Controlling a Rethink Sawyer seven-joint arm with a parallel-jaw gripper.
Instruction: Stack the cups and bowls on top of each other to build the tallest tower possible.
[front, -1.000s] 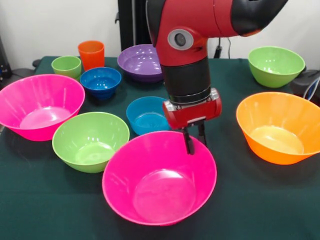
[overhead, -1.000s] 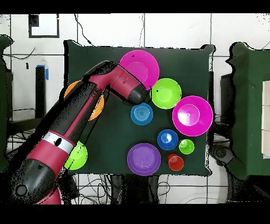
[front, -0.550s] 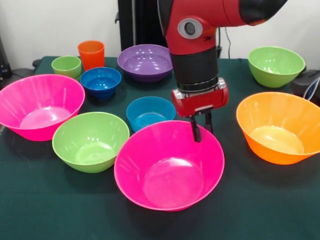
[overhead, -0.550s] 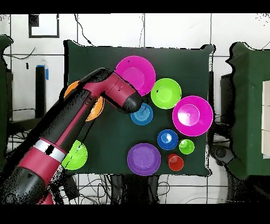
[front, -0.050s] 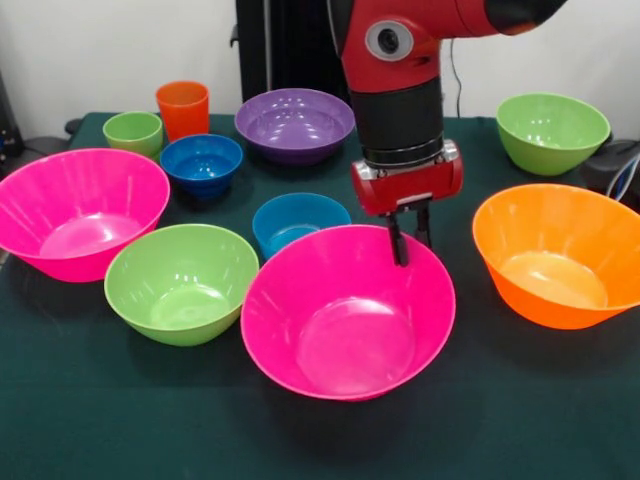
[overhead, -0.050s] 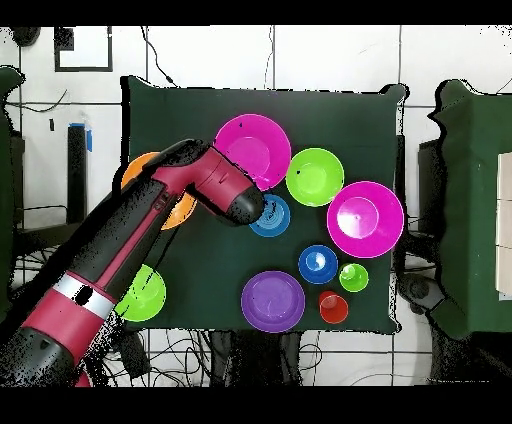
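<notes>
My gripper (front, -0.050s: 410, 236) is shut on the far rim of a big pink bowl (front, -0.050s: 345, 320), one finger inside and one outside. The bowl sits tilted at the front middle of the table; in the overhead view the pink bowl (overhead, -0.050s: 255, 145) shows beside the arm's head. A second pink bowl (front, -0.050s: 75, 215), a green bowl (front, -0.050s: 180, 280) and a small blue bowl (front, -0.050s: 295, 222) stand to its left. An orange bowl (front, -0.050s: 555, 255) is on its right. The orange cup (front, -0.050s: 183, 108) and green cup (front, -0.050s: 133, 131) stand at the far left. No tower shows: everything stands singly.
A darker blue bowl (front, -0.050s: 202, 162) and a purple bowl (front, -0.050s: 293, 122) stand at the back. Another green bowl (front, -0.050s: 550, 130) sits at the far right corner. The arm (overhead, -0.050s: 150, 235) crosses over the orange bowl (overhead, -0.050s: 182, 208) in the overhead view.
The gripper has carried the pink bowl to the right and toward the robot's side of the table in the front view. The other bowls and the cups have not moved.
</notes>
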